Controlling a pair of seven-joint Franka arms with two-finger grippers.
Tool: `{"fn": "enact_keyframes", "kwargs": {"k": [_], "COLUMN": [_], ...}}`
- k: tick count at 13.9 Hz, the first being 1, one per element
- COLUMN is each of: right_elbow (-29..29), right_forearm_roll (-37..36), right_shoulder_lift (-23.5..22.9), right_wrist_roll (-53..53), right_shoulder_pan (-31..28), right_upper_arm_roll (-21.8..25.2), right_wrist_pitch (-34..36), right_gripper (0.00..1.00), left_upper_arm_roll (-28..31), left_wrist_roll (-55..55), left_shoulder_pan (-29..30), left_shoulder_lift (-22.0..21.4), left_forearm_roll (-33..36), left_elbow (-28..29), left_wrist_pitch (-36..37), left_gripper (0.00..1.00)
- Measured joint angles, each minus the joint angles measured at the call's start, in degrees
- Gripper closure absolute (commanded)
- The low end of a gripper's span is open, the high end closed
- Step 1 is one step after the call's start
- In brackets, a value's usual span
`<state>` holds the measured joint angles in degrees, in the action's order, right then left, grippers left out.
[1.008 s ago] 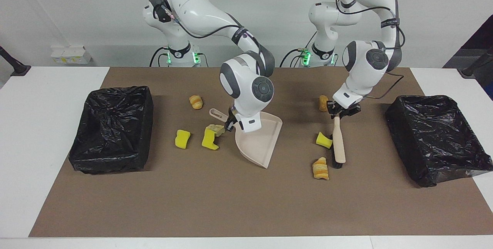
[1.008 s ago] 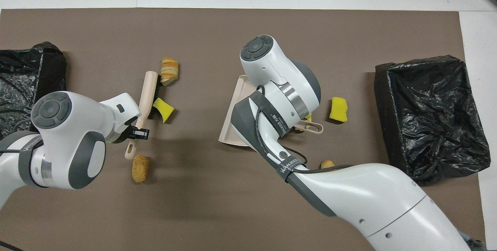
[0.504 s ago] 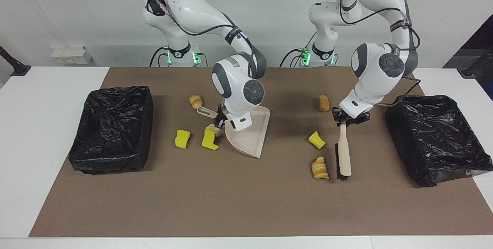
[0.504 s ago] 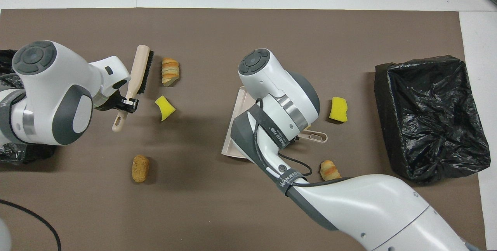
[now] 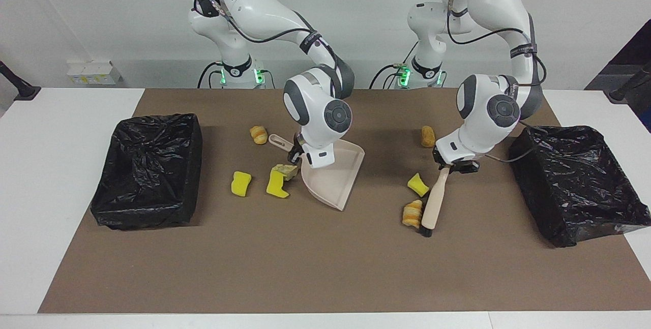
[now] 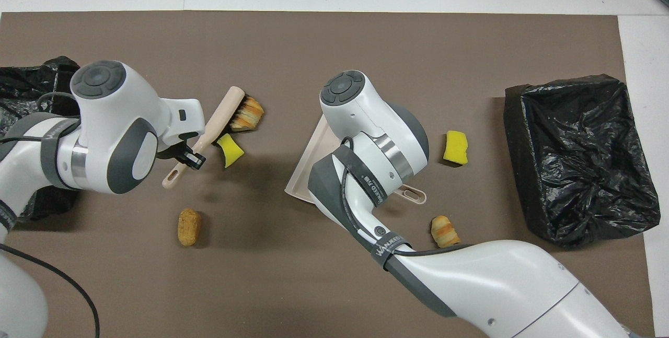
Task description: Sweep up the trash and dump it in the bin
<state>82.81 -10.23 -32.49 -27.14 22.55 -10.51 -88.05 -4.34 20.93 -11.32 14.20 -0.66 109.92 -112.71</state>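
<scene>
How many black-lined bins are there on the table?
2: one bin at the right arm's end, the other bin at the left arm's end. None seems hidden.

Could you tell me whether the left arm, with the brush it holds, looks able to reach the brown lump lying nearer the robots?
Probably yes: the brown lump lies bare on the mat beside the left hand, which grips the brush; nothing stands between.

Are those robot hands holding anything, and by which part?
Left gripper holds the brush by its handle; right gripper holds the dustpan by its handle.
</scene>
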Motion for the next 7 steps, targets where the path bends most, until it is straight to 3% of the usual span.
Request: {"fn": "enact_keyframes", "kwargs": {"k": [3,7], "right_elbow": [0.1,0.1], "right_forearm_roll": [-0.7,-5.0], "right_shoulder_lift": [0.0,0.3], "right_wrist_roll": [-0.9,-13.2], "right_shoulder_pan": [-0.4,0.4], "right_upper_arm_roll": [0.0,-0.2], "right_wrist_pitch": [0.1,4.5], "right_gripper": [1.0,1.0], "left_upper_arm_roll": [-0.2,-0.3], "left_wrist_roll": [-2.6,-7.1], "left_shoulder_pan": [-4.8,-9.5], "left_shoulder_lift": [-1.5,-2.6], "left_forearm_roll": [-4.5,-12.9], "left_elbow": [2.3,3.8], "left_wrist_pitch": [0.1,0.0], "left_gripper": [1.0,1.0]}}
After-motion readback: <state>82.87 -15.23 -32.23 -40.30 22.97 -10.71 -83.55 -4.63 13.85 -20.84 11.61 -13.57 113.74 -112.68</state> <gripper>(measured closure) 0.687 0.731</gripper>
